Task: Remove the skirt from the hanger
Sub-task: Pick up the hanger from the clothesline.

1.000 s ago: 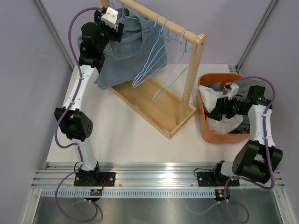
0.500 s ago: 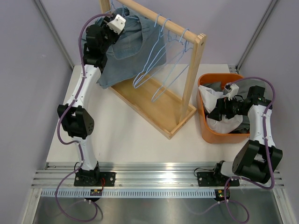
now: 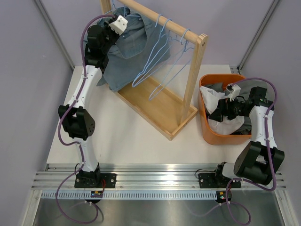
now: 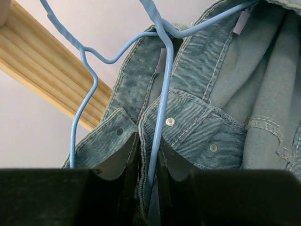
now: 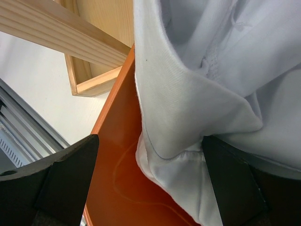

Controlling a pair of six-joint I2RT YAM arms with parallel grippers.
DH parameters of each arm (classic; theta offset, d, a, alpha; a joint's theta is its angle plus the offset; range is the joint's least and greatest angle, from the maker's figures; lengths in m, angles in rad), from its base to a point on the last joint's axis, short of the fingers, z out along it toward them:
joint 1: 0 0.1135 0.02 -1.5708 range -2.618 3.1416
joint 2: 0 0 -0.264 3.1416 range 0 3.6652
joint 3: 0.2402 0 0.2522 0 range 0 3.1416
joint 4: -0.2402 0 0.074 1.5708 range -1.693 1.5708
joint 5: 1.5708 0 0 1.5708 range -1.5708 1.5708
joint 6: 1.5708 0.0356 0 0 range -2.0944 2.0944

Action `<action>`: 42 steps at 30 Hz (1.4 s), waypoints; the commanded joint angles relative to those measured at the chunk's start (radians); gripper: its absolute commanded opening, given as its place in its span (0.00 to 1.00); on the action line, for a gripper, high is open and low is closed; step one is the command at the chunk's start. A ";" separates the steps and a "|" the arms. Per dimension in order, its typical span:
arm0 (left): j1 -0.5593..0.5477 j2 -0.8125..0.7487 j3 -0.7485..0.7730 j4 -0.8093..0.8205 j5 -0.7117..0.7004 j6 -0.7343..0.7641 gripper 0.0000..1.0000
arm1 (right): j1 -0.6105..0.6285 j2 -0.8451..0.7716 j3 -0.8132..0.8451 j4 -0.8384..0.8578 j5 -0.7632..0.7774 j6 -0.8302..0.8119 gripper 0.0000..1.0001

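Broadly, the white counter (image 3: 127,136) carries a wooden clothes rack (image 3: 160,110), set at a diagonal from the far left toward the middle, with its round rail across the top. The denim skirt (image 3: 131,52) hangs at the far left end of that rail, on a light blue wire hanger (image 4: 162,80), and it drapes down over the left end of the rack's base. To the right of the rack, close to its near upright, stands an orange basket (image 3: 205,129). A white garment (image 3: 214,101) lies in the basket with some darker cloth behind it.

Several empty blue hangers (image 3: 164,70) hang further right along the rail, tilted toward the skirt.

High at the skirt's top edge is the left tool (image 4: 146,141). Its fingers are drawn close together and pinch the denim waistband beside the snaps, with the hanger's wire running down between them. The right tool (image 5: 150,141) sits inside the basket with its fingers spread wide apart. The white garment bulges between them and the orange wall lies just beside the left finger.
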 commanded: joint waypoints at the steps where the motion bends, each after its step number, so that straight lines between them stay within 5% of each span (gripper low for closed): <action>1: 0.002 -0.052 0.005 0.074 0.049 -0.037 0.04 | -0.002 -0.015 -0.011 -0.025 -0.050 0.027 1.00; 11: -0.002 -0.066 0.099 0.080 0.153 -0.120 0.00 | -0.002 -0.015 -0.017 -0.025 -0.058 0.027 0.99; 42: -0.149 0.000 0.220 0.013 0.201 -0.057 0.00 | -0.004 -0.036 -0.022 -0.034 -0.076 0.011 1.00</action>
